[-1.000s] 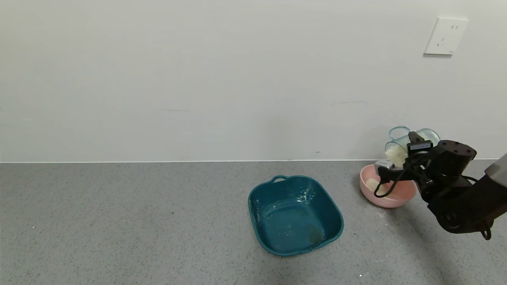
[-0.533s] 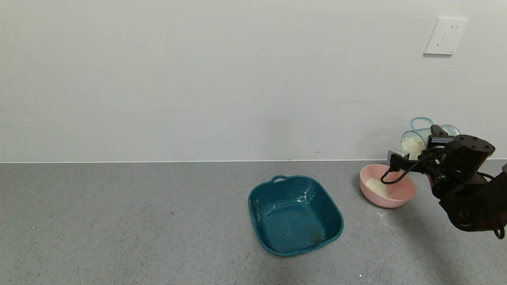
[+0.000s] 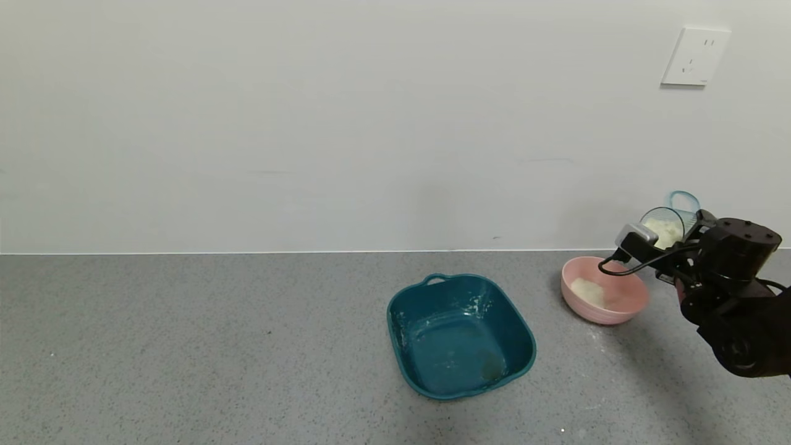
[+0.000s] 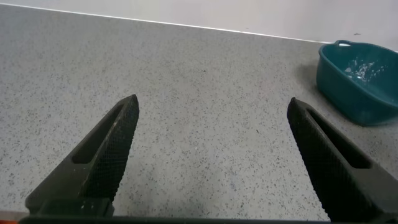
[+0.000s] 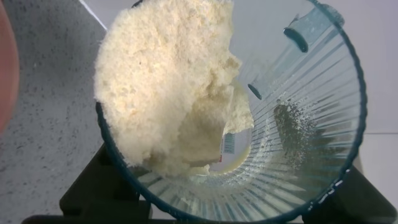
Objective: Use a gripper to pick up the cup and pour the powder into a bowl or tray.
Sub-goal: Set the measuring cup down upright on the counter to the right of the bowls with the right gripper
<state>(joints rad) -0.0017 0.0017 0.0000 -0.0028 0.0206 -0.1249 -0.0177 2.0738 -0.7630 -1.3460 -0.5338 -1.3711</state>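
Note:
My right gripper (image 3: 680, 238) is shut on the cup (image 3: 668, 224), a ribbed pale green tumbler held tilted above the counter. It is just right of and behind the pink bowl (image 3: 624, 303), with its mouth facing the bowl. Cream powder (image 3: 664, 232) clings inside the cup, and a small heap of powder (image 3: 587, 289) lies in the bowl. In the right wrist view the cup (image 5: 298, 155) fills the frame between my gripper (image 5: 224, 202) fingers, with a clumpy powder mass (image 5: 168, 81) along one side. My left gripper (image 4: 211, 102) is open and empty over bare counter.
A dark teal square tray (image 3: 522, 355) with a handle stands left of the bowl, with powder traces inside; it also shows in the left wrist view (image 4: 348, 87). A wall runs behind the counter, with a socket (image 3: 695, 55) at the upper right.
My right gripper has carried the cup to the right, off the bowl, and turned its mouth up somewhat. The heap in the bowl is uncovered. The left arm has not moved.

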